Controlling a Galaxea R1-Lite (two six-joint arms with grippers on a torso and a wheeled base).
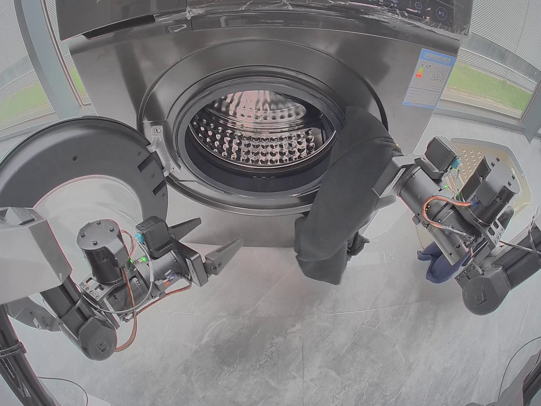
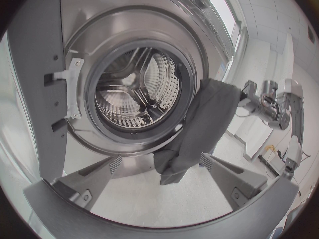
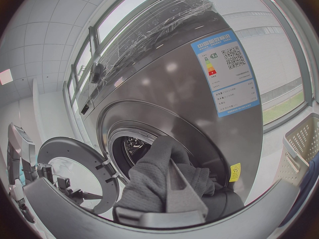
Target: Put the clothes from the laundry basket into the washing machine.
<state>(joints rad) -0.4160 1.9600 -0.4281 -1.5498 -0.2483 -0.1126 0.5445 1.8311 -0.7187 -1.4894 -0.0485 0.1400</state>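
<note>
A dark grey knitted garment is hanging in front of the right edge of the washing machine's round opening, outside the drum; its lower folds are dangling below the opening, above the floor. Whether it is touching the machine's front cannot be told. The right tool is gripping the garment by its upper right part, with its fingers buried in the cloth and clenched on it.

The dark grey front-loading washing machine is standing with its round door swung wide open to the left, and the shiny perforated steel drum is showing through the opening. A blue and white energy label is sitting on the upper right of the machine's front.

The left tool is hovering low in front of the machine, below the open door and to the left of the garment, well apart from it, with its fingers spread and grasping nothing.

A beige perforated plastic laundry basket is standing on the pale grey marbled tile floor to the right of the machine, behind the right arm. A dark blue cloth is showing beneath that arm.
</note>
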